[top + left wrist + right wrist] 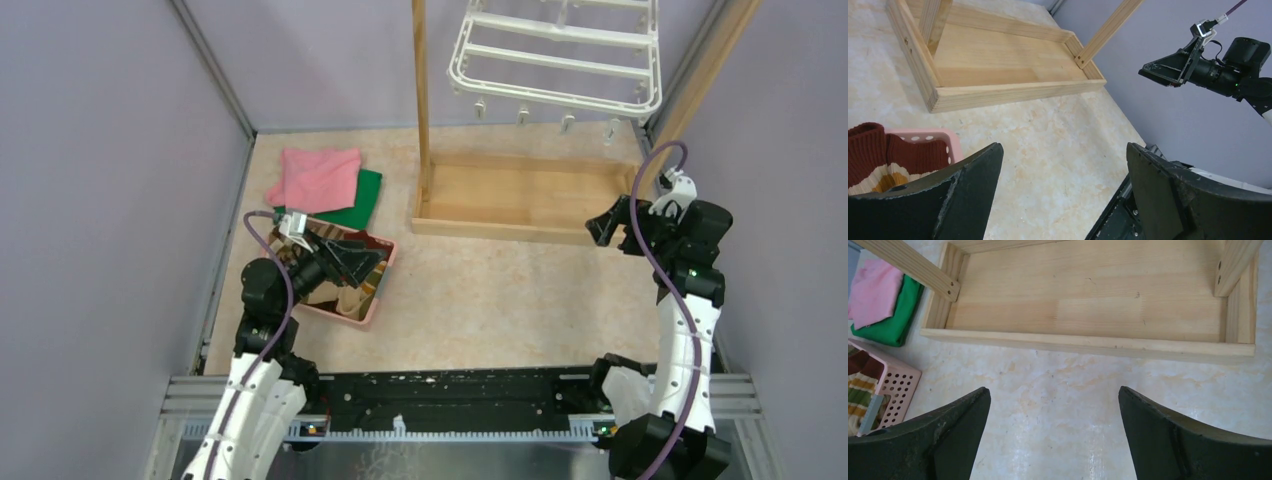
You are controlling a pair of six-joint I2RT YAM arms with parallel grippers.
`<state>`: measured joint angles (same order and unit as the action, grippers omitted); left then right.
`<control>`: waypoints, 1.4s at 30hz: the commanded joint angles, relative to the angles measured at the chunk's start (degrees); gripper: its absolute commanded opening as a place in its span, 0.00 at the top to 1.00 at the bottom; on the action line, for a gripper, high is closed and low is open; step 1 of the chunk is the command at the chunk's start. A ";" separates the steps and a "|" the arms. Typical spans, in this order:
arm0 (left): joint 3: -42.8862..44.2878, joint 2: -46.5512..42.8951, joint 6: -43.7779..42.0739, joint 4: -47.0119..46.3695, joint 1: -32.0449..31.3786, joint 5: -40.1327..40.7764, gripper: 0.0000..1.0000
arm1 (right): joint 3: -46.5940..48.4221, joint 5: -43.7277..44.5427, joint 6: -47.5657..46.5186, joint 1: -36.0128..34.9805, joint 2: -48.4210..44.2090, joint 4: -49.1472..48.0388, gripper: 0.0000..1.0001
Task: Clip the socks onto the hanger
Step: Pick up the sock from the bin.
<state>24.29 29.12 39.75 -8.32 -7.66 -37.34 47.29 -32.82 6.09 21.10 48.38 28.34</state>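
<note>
At the far left of the surface a pink cloth lies partly over a green cloth, both near the back wall. Just in front of them stands a pink basket with perforated walls, and the socks lie bunched inside it: dark brown ribbed fabric beside cream, and in the right wrist view green, cream and brown bands.

The left claw hangs over the basket, pointing toward the right side of the workspace. Its jaws are spread wide and nothing lies between them; only bare surface shows in the gap.

Right of the basket sits a wooden frame, a shallow tray-like base with an upright post rising from its left end and a second post at its right end. The hanger, a white plastic rack with crossbars, hangs high above this base. Small clips dangle along its near edge, and none of them hold a sock.

At the far right, the right claw is raised above the surface near the right end of the wooden base and faces left. Its jaws also stand wide apart and hold nothing.
</note>
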 commanded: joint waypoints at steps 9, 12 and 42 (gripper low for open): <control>2.46 9.14 -0.90 -1.25 -0.15 -3.47 0.02 | 1.20 -19.00 -8.18 -1.33 2.49 -3.41 0.01; 5.73 11.58 -5.85 4.32 -2.21 -0.80 0.06 | 1.37 -27.54 -18.27 -4.45 3.69 -0.88 0.01; 17.25 27.52 -17.42 24.82 -30.96 65.50 0.33 | 0.31 -20.36 -43.51 -17.93 8.71 7.93 0.01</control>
<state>41.82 55.88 21.34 17.30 -38.74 23.64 47.31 -54.17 -36.01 3.81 56.90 36.38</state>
